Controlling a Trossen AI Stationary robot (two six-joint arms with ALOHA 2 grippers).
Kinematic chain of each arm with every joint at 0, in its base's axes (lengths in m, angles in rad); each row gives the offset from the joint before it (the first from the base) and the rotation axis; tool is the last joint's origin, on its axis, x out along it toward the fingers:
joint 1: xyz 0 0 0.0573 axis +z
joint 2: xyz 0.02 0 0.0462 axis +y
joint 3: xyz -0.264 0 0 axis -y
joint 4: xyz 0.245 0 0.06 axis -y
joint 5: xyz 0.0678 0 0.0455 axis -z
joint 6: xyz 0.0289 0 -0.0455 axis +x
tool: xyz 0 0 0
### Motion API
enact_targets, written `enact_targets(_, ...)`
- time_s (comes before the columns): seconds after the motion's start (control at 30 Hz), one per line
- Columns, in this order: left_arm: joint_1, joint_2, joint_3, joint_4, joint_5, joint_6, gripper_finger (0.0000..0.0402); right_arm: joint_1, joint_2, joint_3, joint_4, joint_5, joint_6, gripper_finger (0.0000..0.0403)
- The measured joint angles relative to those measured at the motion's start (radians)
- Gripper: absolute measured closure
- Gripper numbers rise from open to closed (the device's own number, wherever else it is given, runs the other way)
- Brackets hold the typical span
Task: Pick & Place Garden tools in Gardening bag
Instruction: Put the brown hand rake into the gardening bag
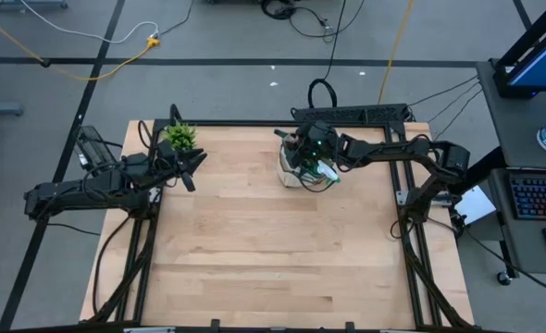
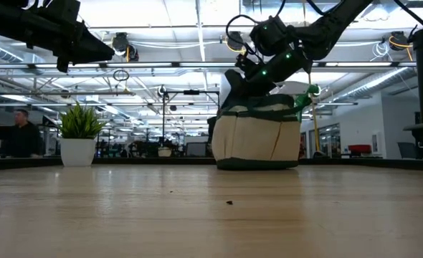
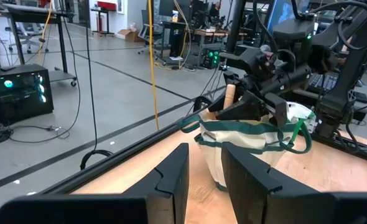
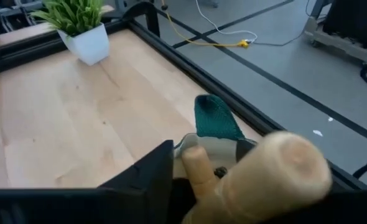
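The beige gardening bag (image 2: 258, 140) with dark green trim stands upright on its base at the table's far middle (image 1: 290, 176). Two wooden tool handles (image 4: 267, 177) (image 4: 195, 165) and the green spray bottle (image 2: 307, 97) stick up out of it. My right gripper (image 2: 251, 86) hangs open over the bag's mouth, slanting down into it; its second finger is hidden behind the thicker handle. My left gripper (image 1: 195, 169) waits at the far left beside the potted plant, open by a narrow gap (image 3: 205, 155) with nothing in it. My right gripper has the thinner wooden handle (image 4: 195, 165) right against the inner side of its visible finger (image 4: 147, 180). Whether they touch, I cannot tell. That handle stands in the bag, leaning toward the thicker one.
A small green plant in a white pot (image 1: 180, 137) stands at the table's far left corner, close to my left gripper. A black frame rail (image 4: 171, 43) runs along the far edge just behind the bag. The near half of the wooden table (image 1: 264, 268) lies bare.
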Motion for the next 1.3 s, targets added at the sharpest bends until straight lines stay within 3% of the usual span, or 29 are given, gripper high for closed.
enact_targets(0.33,0.000,0.000,0.000,0.000,0.000,-0.001,0.0302,0.000,-0.005,0.000,0.081,0.000,-0.019,0.0186)
enact_targets(0.7,0.000,0.000,0.000,0.000,0.000,-0.001,0.0302,0.000,-0.128,0.002,0.106,0.056,-0.120,0.0189)
enact_targets(0.87,0.000,0.000,0.000,0.000,0.000,-0.002,0.0302,-0.001,-0.158,0.002,0.091,0.052,-0.118,0.0237)
enact_targets(1.1,0.000,0.000,0.000,0.000,0.000,-0.002,0.0302,-0.019,-0.147,0.002,0.097,-0.052,-0.118,0.0382)
enact_targets(1.3,0.000,0.000,0.000,0.000,0.000,-0.006,0.0302,-0.050,-0.143,0.003,0.093,-0.131,-0.076,0.0398)
